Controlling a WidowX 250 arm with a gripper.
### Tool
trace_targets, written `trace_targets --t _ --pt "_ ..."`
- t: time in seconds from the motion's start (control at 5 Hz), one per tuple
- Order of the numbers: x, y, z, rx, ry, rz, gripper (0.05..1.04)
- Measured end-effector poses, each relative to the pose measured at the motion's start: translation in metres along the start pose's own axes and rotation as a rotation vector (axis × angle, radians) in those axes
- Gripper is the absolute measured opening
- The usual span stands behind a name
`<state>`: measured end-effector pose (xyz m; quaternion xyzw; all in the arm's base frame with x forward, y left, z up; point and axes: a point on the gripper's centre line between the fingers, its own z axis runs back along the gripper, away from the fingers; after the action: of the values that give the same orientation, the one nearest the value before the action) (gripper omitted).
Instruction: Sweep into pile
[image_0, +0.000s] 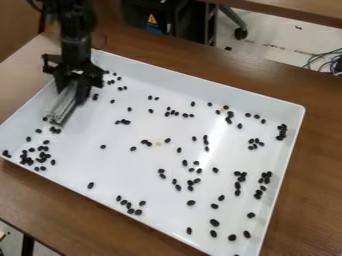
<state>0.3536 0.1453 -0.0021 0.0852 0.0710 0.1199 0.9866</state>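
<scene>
At the upper left of the white tray, the black gripper hangs down over the tray's left side. It is shut on a pale, clear-looking sweeping tool, which slants down to the left with its lower end at the tray floor. Some black beans lie just below the tool's end. A loose cluster of beans sits in the tray's left corner. Many other beans are scattered over the middle, the right side and the near part. A few beans lie right of the gripper.
Raised walls surround the tray, which stands on a brown wooden table. Behind the table are a black case with a yellow warning label, a chair wheel and cables at the right edge.
</scene>
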Motion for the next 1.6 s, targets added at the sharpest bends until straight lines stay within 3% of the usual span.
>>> trace_targets --t 0.2,0.6,1.0,1.2,1.4,1.6 --pt "0.012 0.000 0.002 -0.005 -0.001 -0.021 0.365" --pt "-0.004 -0.013 0.001 0.049 -0.143 -0.062 0.365" --pt "0.019 -0.102 0.020 0.056 -0.215 -0.320 0.365" --pt "0.022 -0.121 0.019 0.062 -0.181 -0.363 0.365" --pt "0.020 -0.130 0.019 0.065 -0.178 -0.383 0.364" --pt "-0.001 -0.174 0.026 0.042 -0.202 -0.480 0.364"
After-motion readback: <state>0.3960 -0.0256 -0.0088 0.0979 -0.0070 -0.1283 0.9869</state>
